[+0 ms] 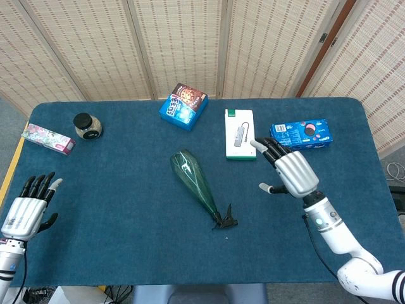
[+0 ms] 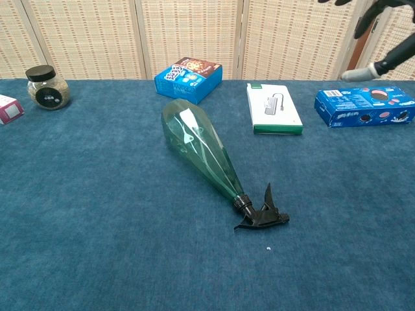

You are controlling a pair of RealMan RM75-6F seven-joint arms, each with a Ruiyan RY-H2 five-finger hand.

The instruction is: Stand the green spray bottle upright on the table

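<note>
- Our right hand (image 1: 292, 172) hovers empty, fingers spread, right of the green spray bottle (image 1: 194, 179), which lies flat mid-table (image 1: 126, 253).
- We should wrap its wide body, then tip it onto its base.
- Our left hand (image 1: 26, 209) waits empty at the left edge.

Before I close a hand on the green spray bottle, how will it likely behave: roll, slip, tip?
The green spray bottle lies on its side; its round, tapering body would probably roll in an arc if nudged. It looks clear and empty, so likely light. The smooth plastic may slip. Stood up, the black trigger head may make it tippy.
</note>
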